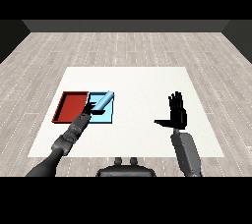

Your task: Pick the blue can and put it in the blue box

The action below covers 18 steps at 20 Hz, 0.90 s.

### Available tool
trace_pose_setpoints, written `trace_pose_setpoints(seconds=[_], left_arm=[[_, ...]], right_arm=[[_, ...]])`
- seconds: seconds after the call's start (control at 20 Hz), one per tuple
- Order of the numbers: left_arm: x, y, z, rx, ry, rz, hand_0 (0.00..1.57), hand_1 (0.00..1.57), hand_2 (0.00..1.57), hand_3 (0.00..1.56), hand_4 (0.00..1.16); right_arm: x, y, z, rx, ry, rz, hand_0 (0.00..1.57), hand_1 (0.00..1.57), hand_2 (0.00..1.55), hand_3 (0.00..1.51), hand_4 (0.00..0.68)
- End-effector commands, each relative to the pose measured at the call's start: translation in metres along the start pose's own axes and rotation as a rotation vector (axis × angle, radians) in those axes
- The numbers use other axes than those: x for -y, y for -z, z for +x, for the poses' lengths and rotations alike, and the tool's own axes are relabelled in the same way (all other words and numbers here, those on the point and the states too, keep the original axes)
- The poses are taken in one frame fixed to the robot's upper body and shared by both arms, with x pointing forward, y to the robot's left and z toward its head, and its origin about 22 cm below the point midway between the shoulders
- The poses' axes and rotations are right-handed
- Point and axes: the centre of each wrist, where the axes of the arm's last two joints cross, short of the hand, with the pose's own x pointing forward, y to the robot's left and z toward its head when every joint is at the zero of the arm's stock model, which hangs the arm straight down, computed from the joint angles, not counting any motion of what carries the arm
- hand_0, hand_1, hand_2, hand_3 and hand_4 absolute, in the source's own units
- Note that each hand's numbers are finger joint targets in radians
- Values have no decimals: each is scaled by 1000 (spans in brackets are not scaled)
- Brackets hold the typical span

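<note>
Nearest to the viewer, two grey forearms rise from the lower corners onto the white bench (147, 134). Over by the trays, the blue can (103, 101) lies tilted on its side, its long axis running on a diagonal from the lower left, close to the left hand, up toward the far right corner of the blue tray (107, 116). Its lower end sits over the tray's interior, and its upper end reaches the tray's far edge. The left hand (89, 110) is at the can's lower end, dark fingers gathered round it where the two trays meet; from this angle the fingers appear curled on the can, though the exact contact is hard to make out. The red tray (71, 106) lies just beside the blue one, on its left, the two touching along a shared edge. The left forearm stretches from the near left corner up to the trays' near edge. Well apart on the right side of the bench, the right hand (177, 112) stands upright with fingers straight and spread and the thumb out to the left, holding nothing and touching nothing.
</note>
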Motion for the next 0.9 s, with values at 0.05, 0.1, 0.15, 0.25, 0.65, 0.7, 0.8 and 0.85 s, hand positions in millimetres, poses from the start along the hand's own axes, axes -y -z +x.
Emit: trace_pose_setpoints(seconds=[0.05, 0.1, 0.15, 0.25, 0.65, 0.7, 0.8, 0.85], left_arm=[[11, -9, -44, -50, 4, 109, 0, 0, 0, 0, 0], [15, -8, -31, -25, 16, 128, 0, 0, 0, 0, 0], [0, -2, -18, -16, -56, 164, 0, 0, 0, 0, 0], [-20, 2, -24, 86, -141, 299, 0, 0, 0, 0, 0], [-4, -11, 33, 697, -385, 302, 0, 0, 0, 0, 0], [3, -16, 35, 759, -404, 259, 0, 0, 0, 0, 0], [11, -26, 31, 876, -470, 233, 0, 0, 0, 0, 0], [9, -29, 30, 909, -511, 202, 0, 0, 0, 0, 0]], right_arm=[[-5, 13, 10, 6, 27, 4, 0, 0, 0, 0, 0], [7, 1, 0, -8, 22, 14, 0, 0, 0, 0, 0], [-12, 8, 8, 20, 40, 21, 0, 0, 0, 0, 0], [-13, 3, 7, 6, 29, 21, 0, 0, 0, 0, 0], [-11, 2, 11, -3, 48, 24, 0, 0, 0, 0, 0], [-9, 7, 8, 6, 31, 15, 0, 0, 0, 0, 0], [4, 0, 10, -22, -25, 21, 0, 0, 0, 0, 0], [2, -5, 12, -25, -20, 23, 0, 0, 0, 0, 0]])
